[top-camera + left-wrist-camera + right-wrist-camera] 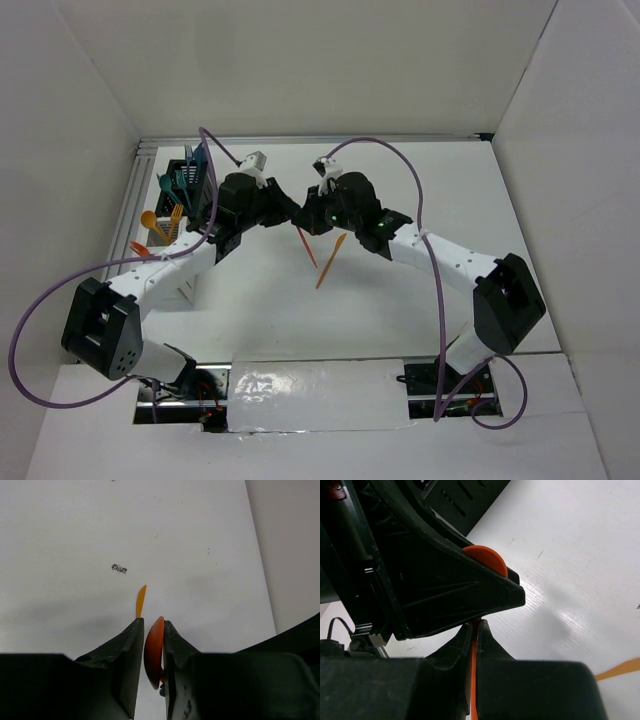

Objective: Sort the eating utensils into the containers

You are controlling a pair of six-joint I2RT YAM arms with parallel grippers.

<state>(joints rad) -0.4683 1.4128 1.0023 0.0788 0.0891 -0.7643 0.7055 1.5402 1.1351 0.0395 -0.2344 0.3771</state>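
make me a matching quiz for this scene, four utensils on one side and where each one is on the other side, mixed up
Things:
1. orange spoon
2. teal utensils
3. loose orange utensil
4. orange fork

Places:
a. lying on the table
b. upright in the white bin
c. pinched by the fingers of both the left gripper and the right gripper
d. standing in the black mesh bin

Pairs: 1-c, 2-d, 3-a, 4-b
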